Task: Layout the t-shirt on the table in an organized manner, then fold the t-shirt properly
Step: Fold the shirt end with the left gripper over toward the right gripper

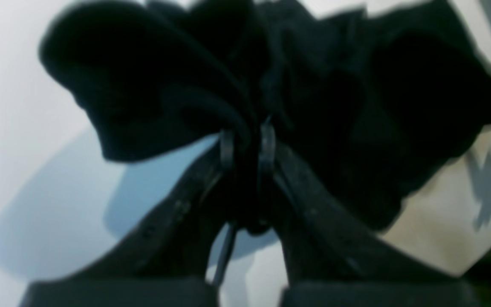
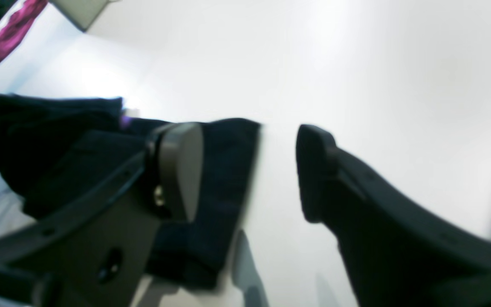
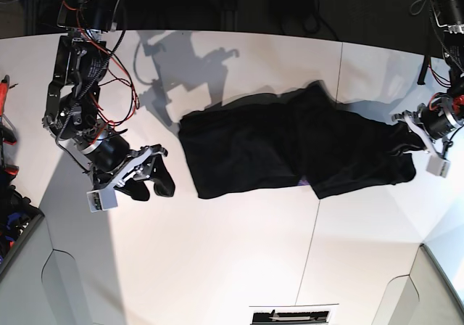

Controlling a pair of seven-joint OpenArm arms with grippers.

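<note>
Left gripper [image 1: 247,143]: fingers pinched tight on a bunched fold of the t-shirt [image 3: 290,147], at the cloth's right end in the base view.
Right gripper [image 2: 249,170]: jaws stand apart in its wrist view, nothing between them; hangs over bare table at the left, just off the shirt's left edge.
T-shirt: black, stretched in a rumpled band across the middle of the table [image 3: 217,267]; a small purple patch peeks out at its near edge.
Table: white, thin dark seam running from the shirt toward the near side.
</note>
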